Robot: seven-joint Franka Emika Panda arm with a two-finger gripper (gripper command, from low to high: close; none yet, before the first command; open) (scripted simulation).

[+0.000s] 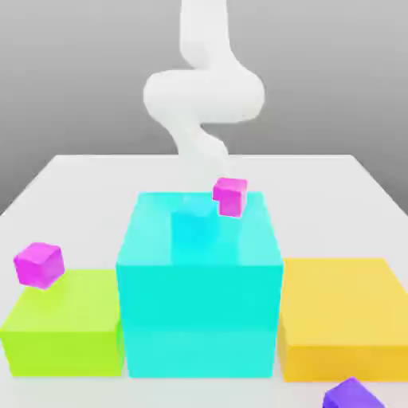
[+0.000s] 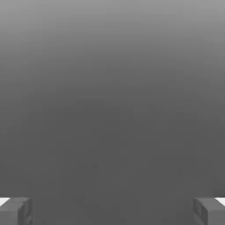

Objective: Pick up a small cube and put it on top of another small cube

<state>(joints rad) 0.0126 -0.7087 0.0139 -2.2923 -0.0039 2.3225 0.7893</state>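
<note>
Small cubes appear in the exterior view, among them a pink cube (image 1: 230, 198), a magenta cube (image 1: 39, 264) and a purple cube (image 1: 351, 395). The pink one overlaps the top face of the big cyan block (image 1: 199, 299), toward that face's far edge and the exterior view's right; whether it touches the block, I cannot tell. The white arm (image 1: 204, 94) comes down from the top and bends, its pale lower part ending near the pink cube, a little to the exterior view's left of it. A darker cyan patch shows against the block's top face, just beside the pink cube; what it is, I cannot tell. The magenta cube is at the exterior view's left, overlapping the far corner of the green block (image 1: 68, 352), its faces turned at an angle; its support is unclear. The purple cube is at the bottom edge, partly cut off, in front of the yellow block (image 1: 343, 307), which stands beside the cyan one on the exterior view's right. All three blocks are on a pale table (image 1: 319, 199). In the hand view, the gripper (image 2: 112, 212) has its jaws spread wide, released, with plain grey between them. The pink cube is outside their grasp, near the arm's lower end; its exact offset from the jaws I cannot tell.
</note>
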